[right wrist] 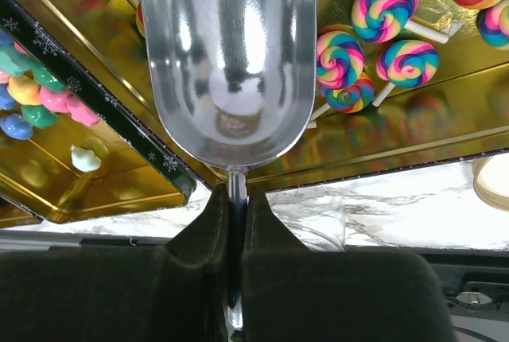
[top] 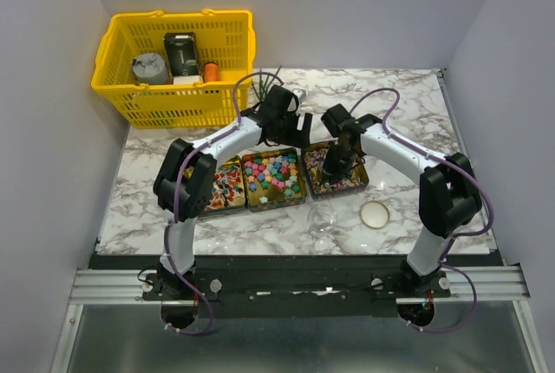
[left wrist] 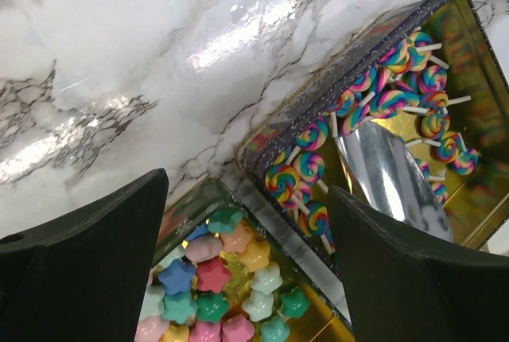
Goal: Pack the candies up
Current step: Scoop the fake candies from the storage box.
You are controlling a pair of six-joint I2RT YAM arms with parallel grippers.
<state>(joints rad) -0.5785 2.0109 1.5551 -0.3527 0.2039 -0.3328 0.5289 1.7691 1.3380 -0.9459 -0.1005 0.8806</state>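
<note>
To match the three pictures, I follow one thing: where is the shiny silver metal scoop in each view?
Top external: hidden under the right gripper, over the right-hand square gold tin.
Left wrist: silver metal scoop, right of centre, inside that tin.
Right wrist: scoop fills top centre, handle gripped.
Shared landmark: the rainbow swirl lollipops.
</note>
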